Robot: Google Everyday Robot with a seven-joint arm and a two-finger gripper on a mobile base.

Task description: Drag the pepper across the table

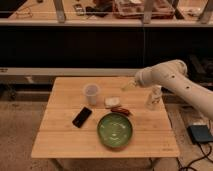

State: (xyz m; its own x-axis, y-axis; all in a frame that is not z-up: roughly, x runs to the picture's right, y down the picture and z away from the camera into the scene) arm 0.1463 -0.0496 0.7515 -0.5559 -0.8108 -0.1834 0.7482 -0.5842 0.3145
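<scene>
While end effector (153,103) hangs over table (60,135) | pepper (121,110) mid-table

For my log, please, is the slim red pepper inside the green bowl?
Out: slim red pepper lies on the wooden table beside green bowl; tool hangs to its right.
</scene>
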